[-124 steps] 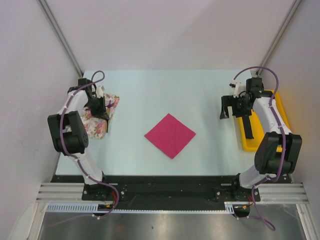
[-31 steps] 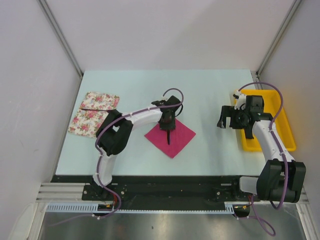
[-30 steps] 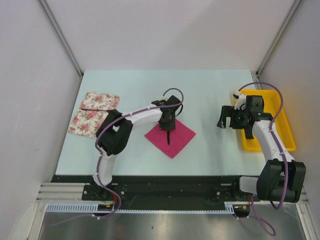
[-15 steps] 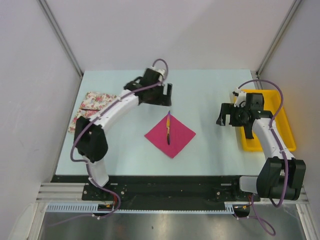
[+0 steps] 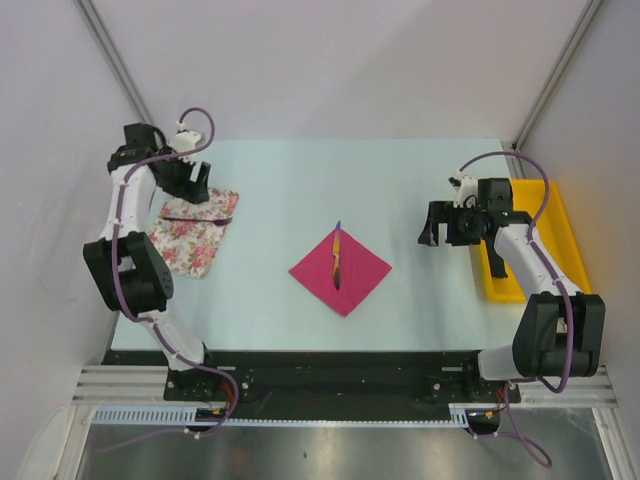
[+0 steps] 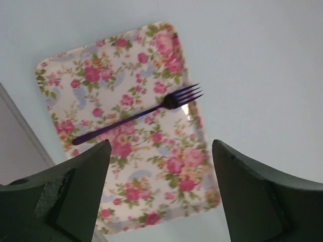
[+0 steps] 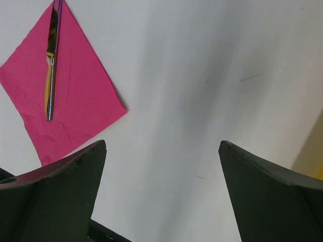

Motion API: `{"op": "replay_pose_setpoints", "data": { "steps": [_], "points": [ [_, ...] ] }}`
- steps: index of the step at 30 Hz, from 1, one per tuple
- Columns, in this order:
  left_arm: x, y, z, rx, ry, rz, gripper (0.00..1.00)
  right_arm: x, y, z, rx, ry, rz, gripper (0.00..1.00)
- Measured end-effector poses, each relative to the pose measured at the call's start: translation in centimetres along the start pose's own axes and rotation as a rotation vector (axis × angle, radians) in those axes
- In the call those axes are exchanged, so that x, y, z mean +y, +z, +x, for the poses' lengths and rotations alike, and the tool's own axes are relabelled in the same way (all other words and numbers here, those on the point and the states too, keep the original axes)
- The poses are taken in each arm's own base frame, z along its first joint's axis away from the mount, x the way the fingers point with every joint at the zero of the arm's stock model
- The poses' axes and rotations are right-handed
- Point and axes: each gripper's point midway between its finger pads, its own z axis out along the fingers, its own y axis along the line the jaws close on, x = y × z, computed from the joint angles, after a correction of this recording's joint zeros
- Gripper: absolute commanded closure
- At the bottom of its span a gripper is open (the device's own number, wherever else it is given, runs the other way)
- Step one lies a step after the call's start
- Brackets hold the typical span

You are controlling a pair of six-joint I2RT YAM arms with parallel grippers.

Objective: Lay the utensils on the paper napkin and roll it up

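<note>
The magenta paper napkin [image 5: 341, 271] lies as a diamond mid-table and shows in the right wrist view [image 7: 65, 106]. A yellow-orange utensil [image 5: 337, 257] rests lengthwise on it [image 7: 50, 70]. The purple fork [image 5: 197, 219] lies on a floral-patterned tray [image 5: 192, 240] at the far left, its tines to the right in the left wrist view [image 6: 136, 117]. My left gripper [image 5: 186, 188] hovers open above that fork [image 6: 161, 145], holding nothing. My right gripper [image 5: 437, 229] is open and empty over bare table right of the napkin [image 7: 161, 145].
A yellow tray [image 5: 560, 215] sits at the table's right edge behind my right arm, its corner showing in the right wrist view [image 7: 315, 159]. The floral tray [image 6: 126, 131] lies close to the left wall. White walls enclose the table on three sides.
My left gripper opened over the napkin and left the yellow-orange utensil there. It then swung left to above the floral tray and fork. My right gripper drifted slightly left.
</note>
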Motion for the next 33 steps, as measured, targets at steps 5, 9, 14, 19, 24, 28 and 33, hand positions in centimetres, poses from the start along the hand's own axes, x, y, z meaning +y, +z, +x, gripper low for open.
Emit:
{"op": "replay_pose_setpoints", "data": {
  "steps": [5, 9, 14, 19, 24, 28, 33],
  "points": [
    [3.8, 2.1, 4.1, 0.077, 0.174, 0.051, 0.17, 0.0, 0.4, -0.5, 0.002, -0.002, -0.008, 0.0],
    [4.2, 5.1, 5.5, 0.11, 0.296, 0.115, 0.19, -0.1, 0.4, -1.0, -0.004, -0.013, -0.007, 0.0],
    [4.7, 7.6, 6.5, 0.129, 0.444, 0.173, 0.22, -0.2, 0.3, -1.3, -0.009, -0.029, -0.003, 0.0],
    [5.2, 9.5, 6.7, 0.14, 0.549, 0.201, 0.27, -0.5, 0.4, -1.1, -0.001, -0.033, 0.011, 0.0],
    [4.5, 11.1, 7.7, 0.174, 0.615, 0.249, 0.3, -0.9, 0.6, -0.9, 0.013, -0.041, 0.027, 0.0],
    [4.2, 12.2, 9.0, 0.21, 0.635, 0.283, 0.34, -1.2, 0.8, -0.7, 0.024, -0.037, 0.037, 0.0],
    [4.4, 12.4, 9.6, 0.231, 0.655, 0.293, 0.61, -1.6, 1.0, -0.8, 0.028, -0.039, 0.052, 0.0]
  ]
}}
